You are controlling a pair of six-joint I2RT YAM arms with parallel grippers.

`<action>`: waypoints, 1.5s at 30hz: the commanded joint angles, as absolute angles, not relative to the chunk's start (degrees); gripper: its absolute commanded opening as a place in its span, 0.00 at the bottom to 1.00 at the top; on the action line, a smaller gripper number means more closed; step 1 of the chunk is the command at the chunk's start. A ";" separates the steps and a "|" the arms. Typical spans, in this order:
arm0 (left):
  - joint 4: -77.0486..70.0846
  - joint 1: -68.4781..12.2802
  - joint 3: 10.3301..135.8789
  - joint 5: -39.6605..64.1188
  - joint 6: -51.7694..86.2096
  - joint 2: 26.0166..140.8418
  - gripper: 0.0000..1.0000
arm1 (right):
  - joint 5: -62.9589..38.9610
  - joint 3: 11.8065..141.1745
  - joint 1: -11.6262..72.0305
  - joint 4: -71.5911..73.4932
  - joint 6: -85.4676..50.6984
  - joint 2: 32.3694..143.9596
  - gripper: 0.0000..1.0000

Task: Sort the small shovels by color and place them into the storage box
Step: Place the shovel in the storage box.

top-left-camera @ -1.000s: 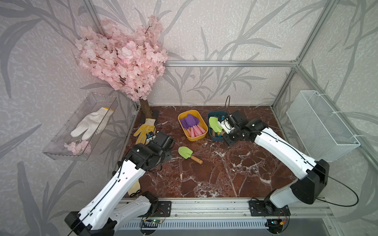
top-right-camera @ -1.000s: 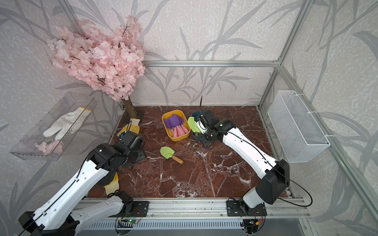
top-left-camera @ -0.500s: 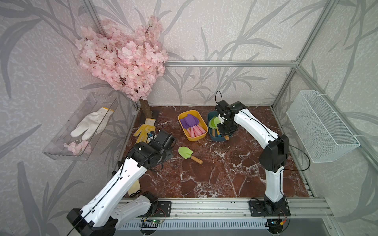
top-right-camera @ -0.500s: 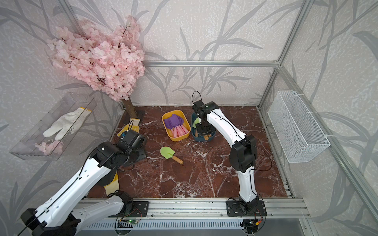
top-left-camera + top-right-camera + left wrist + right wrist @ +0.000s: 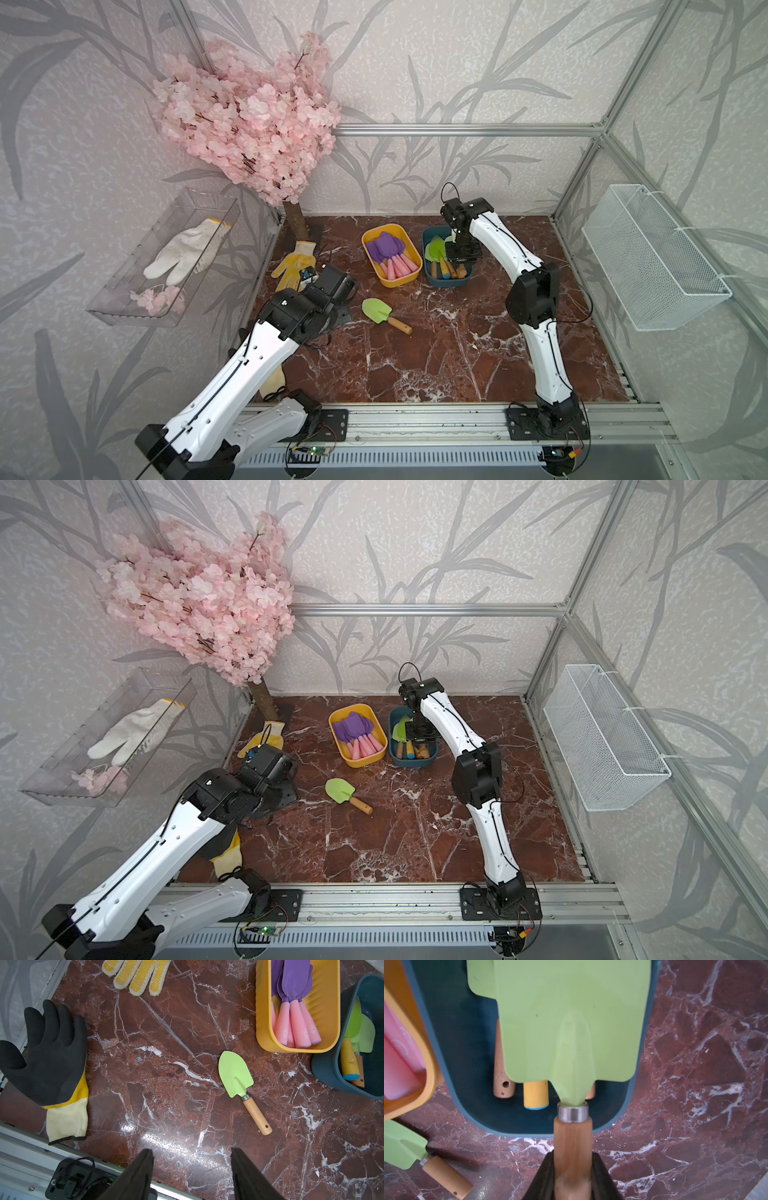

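Observation:
My right gripper (image 5: 573,1159) is shut on the wooden handle of a light green shovel (image 5: 571,1022). It holds the blade over the dark teal storage box (image 5: 467,1053), which has other green shovels lying in it. In both top views that gripper (image 5: 459,253) hangs over the teal box (image 5: 446,283). The yellow-orange box (image 5: 392,284) beside it holds several purple shovels (image 5: 295,978) with pink handles. One green shovel (image 5: 235,1073) with a wooden handle lies loose on the marble floor. My left gripper (image 5: 192,1153) is open and empty, a little short of that shovel.
A yellow dotted glove (image 5: 137,974) and a black glove (image 5: 49,1053) lie on the floor at the left. A clear tray (image 5: 137,309) with a white glove hangs on the left wall and a wire basket (image 5: 648,257) on the right. A pink blossom tree (image 5: 249,137) stands at the back left.
The right arm has reached forward and lowered its gripper and now hangs steeply over the teal box with the green shovel. The left arm has barely moved.

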State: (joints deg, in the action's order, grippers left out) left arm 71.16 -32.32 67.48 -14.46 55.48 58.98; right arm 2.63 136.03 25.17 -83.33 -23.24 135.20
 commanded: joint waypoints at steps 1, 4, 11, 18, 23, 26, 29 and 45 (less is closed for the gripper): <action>72.33 -32.43 69.69 -15.32 54.67 58.92 0.63 | 2.31 140.10 24.62 -87.25 -24.74 137.66 0.00; 72.59 -32.37 69.96 -15.34 54.64 58.91 0.63 | 1.96 142.56 23.86 -87.81 -24.96 139.75 0.00; 73.39 -32.41 69.70 -15.86 54.69 58.29 0.63 | 1.93 145.25 23.29 -87.54 -25.14 143.20 0.00; 73.11 -32.42 69.05 -15.54 54.94 58.26 0.63 | 3.07 148.09 23.06 -86.88 -24.54 145.73 0.00; 73.37 -32.34 69.08 -15.55 54.88 58.35 0.63 | 3.16 150.34 22.75 -87.39 -24.08 147.60 0.00; 73.45 -32.33 69.08 -15.61 54.88 58.40 0.63 | 2.84 150.94 22.45 -87.00 -23.82 148.42 0.00; 73.48 -32.31 69.08 -15.59 54.89 58.54 0.63 | 2.24 151.41 22.00 -86.25 -23.58 149.02 0.00; 72.16 -32.26 68.34 -15.06 54.50 59.84 0.63 | 1.14 152.96 21.36 -84.92 -22.68 152.13 0.03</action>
